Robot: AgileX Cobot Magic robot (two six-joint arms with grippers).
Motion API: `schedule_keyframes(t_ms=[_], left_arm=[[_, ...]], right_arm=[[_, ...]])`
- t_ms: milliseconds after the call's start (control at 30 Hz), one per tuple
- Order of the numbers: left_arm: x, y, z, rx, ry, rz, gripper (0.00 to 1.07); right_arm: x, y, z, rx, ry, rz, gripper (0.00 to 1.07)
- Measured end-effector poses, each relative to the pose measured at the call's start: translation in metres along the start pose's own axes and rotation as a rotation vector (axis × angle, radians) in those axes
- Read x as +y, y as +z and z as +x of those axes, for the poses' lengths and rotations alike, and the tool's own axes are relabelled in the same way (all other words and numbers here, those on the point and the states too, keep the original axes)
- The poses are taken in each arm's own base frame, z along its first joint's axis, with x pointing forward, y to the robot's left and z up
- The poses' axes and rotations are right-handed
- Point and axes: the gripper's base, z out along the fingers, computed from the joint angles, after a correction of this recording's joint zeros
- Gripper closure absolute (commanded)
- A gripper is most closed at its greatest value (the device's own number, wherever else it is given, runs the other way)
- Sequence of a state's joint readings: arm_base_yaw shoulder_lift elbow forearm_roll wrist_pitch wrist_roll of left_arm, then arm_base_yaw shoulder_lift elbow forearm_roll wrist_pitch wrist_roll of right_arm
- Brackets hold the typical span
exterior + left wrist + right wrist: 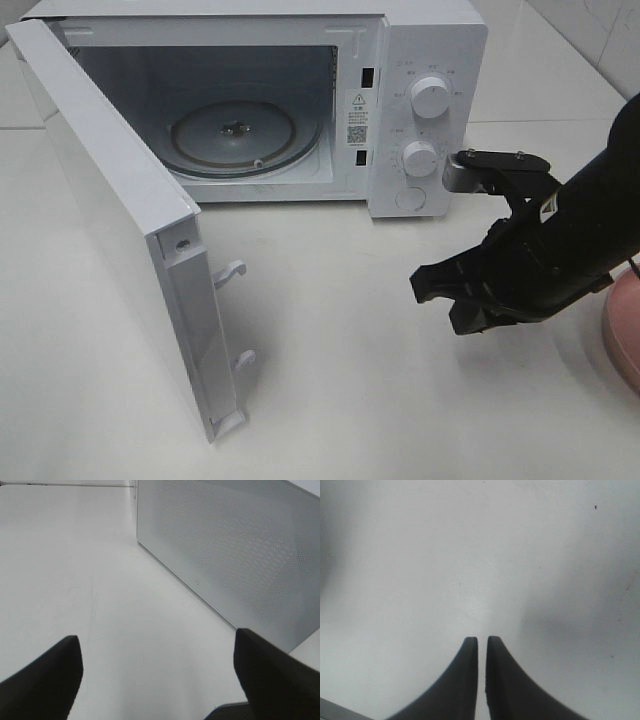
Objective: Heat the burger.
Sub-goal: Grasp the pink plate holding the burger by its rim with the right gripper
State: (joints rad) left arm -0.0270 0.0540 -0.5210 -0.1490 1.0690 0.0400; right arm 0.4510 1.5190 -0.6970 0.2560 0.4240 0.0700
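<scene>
The burger is out of view in all frames. The white microwave (425, 50) stands at the back with its door (110, 210) swung wide open to the left, and its glass turntable (232, 135) is bare. My right gripper (435, 290) hovers over the table in front of the microwave's knobs, right of the cavity. In the right wrist view it (481, 640) is shut with nothing between its fingers, over bare white table. My left gripper (157, 637) is open and empty, facing the door's perforated panel (240, 545).
The rim of a pink plate (625, 335) peeks in at the right edge, behind my right arm. Two latch hooks (232, 270) stick out from the open door's edge. Two round knobs (430, 97) sit on the microwave's control panel.
</scene>
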Motion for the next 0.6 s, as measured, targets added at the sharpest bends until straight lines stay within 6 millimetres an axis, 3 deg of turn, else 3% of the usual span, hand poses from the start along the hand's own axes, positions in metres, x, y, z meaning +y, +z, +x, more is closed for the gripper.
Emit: schedule_keyframes(t_ms=[100,233,267,300,333,367,400,433,467,500,567,600], left_arm=[[0.0,0.0,0.0,0.0,0.0,0.0,0.28],[0.0,0.0,0.0,0.0,0.0,0.0,0.28],[0.0,0.0,0.0,0.0,0.0,0.0,0.28],[0.0,0.0,0.0,0.0,0.0,0.0,0.28],[0.0,0.0,0.0,0.0,0.0,0.0,0.28],[0.0,0.0,0.0,0.0,0.0,0.0,0.28],[0.0,0.0,0.0,0.0,0.0,0.0,0.28],[0.0,0.0,0.0,0.0,0.0,0.0,0.28],[0.0,0.0,0.0,0.0,0.0,0.0,0.28],[0.0,0.0,0.0,0.0,0.0,0.0,0.28],[0.0,0.0,0.0,0.0,0.0,0.0,0.28],[0.0,0.0,0.0,0.0,0.0,0.0,0.28]], right_arm=[[-0.003,-0.005,-0.001,0.064,-0.083,0.052,0.97],[-0.005,-0.011,-0.001,0.137,-0.141,0.099,0.86],[-0.006,-0.012,0.0,0.15,-0.148,0.107,0.8],[-0.008,-0.013,0.001,0.176,-0.168,0.128,0.66],[-0.008,-0.013,0.001,0.176,-0.168,0.128,0.66],[-0.01,-0.014,0.002,0.196,-0.18,0.144,0.49],[-0.011,-0.014,0.002,0.204,-0.179,0.15,0.39],[-0.011,-0.014,0.002,0.204,-0.179,0.15,0.39],[-0.015,-0.015,0.003,0.217,-0.17,0.161,0.24],[-0.015,-0.015,0.003,0.217,-0.17,0.161,0.24],[-0.022,-0.017,0.003,0.241,-0.152,0.175,0.1],[-0.022,-0.017,0.003,0.241,-0.152,0.175,0.1]])
